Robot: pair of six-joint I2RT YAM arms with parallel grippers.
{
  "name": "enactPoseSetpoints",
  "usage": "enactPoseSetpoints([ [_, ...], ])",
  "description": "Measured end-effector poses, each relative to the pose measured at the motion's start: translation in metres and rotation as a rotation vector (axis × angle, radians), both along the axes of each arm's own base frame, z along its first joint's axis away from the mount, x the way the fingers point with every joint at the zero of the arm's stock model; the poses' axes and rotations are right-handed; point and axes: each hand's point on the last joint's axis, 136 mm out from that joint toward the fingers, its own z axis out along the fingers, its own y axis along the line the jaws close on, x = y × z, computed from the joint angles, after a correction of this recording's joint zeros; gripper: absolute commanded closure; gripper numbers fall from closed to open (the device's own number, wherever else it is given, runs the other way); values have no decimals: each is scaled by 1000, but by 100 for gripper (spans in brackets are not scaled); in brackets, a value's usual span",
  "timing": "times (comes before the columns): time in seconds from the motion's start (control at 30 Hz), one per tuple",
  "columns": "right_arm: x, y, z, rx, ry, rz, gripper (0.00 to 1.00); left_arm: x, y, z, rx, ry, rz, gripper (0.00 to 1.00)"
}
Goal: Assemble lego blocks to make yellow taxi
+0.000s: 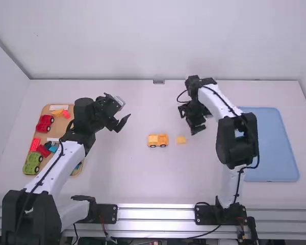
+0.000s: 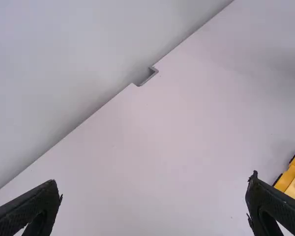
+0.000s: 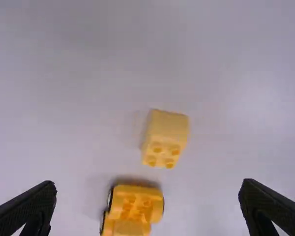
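Observation:
My left gripper (image 1: 121, 121) is open above the table, left of the yellow car (image 1: 158, 143). The open right gripper (image 1: 196, 123) stands beyond and right of a loose pale-yellow block (image 1: 181, 140), which lies just right of the car. Black wheels and a paler piece on top belong to the car (image 2: 287, 185), which in the left wrist view is partly behind a finger of the left gripper (image 2: 154, 183). Nothing is between the fingers of the right gripper (image 3: 147, 185). In the right wrist view the studded block (image 3: 165, 138) lies apart from the car (image 3: 135, 204).
A wooden tray (image 1: 40, 133) with red and green cars and several coloured pieces stands at the far left, partly behind the left arm. On the right lies a blue tray (image 1: 275, 145), beside the right arm. A wall rises behind the table's back edge.

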Motion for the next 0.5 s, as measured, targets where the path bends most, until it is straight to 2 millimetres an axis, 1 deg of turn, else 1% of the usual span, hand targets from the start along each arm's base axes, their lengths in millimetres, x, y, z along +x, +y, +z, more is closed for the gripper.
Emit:
enactPoseSetpoints([
  [0.03, 5, -1, 4, 5, -26, 60, 1, 0, 0, 0, 0, 0, 0, 1],
  [0.07, 15, -3, 12, 8, -80, 205, 1, 0, 0, 0, 0, -1, 0, 1],
  [0.13, 25, -8, 20, -5, -136, 395, 1, 0, 0, 0, 0, 0, 0, 1],
  [0.17, 30, -10, 23, -16, -168, 531, 1, 0, 0, 0, 0, 0, 0, 1],
  [0.2, 36, -16, 26, -42, -199, 705, 1, 0, 0, 0, 0, 0, 0, 1],
  [0.27, 40, -22, 26, -71, -216, 856, 1, 0, 0, 0, 0, -1, 0, 1],
  [0.3, 43, -30, 26, -103, -222, 1039, 1, 1, 0, 1, 0, -7, 0, 1],
  [0.33, 46, -34, 26, -121, -224, 1158, 1, 1, 0, 2, 0, -8, 1, 1],
  [0.37, 47, -36, 26, -127, -226, 1208, 1, 1, 0, 1, 0, -7, 0, 1],
  [0.4, 52, -39, 27, -141, -241, 1307, 1, 1, 0, 1, 0, -6, 0, 1],
  [0.43, 60, -38, 28, -152, -272, 1399, 1, 0, 0, 0, 0, 0, 0, 1],
  [0.5, 65, -34, 28, -135, -313, 1528, 1, -2, 0, -4, 1, 19, -1, 1],
])
